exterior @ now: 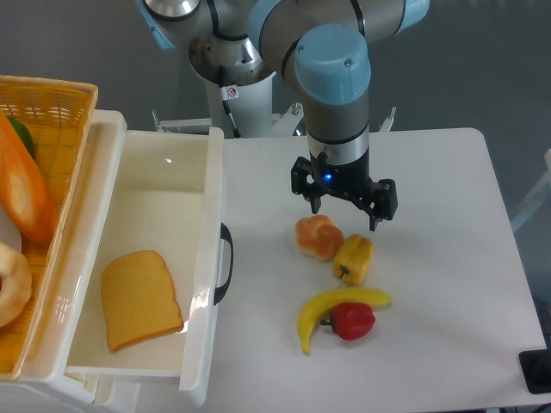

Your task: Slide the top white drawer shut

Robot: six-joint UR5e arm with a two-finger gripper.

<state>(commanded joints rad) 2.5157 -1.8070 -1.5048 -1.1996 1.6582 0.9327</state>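
Standing pulled out, the top white drawer [185, 163] — glossy, deep, curved black handle [225, 262], gripper [344, 214] jaws wide.

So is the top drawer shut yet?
No, open: the drawer is pulled out, its inside and a toast slice exposed.

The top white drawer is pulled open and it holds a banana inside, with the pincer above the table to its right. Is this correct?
Not quite. The top white drawer is pulled open, but what lies inside is a slice of bread, not a banana. The banana lies on the table, as the camera view shows. The pincer does hang above the table to the drawer's right.
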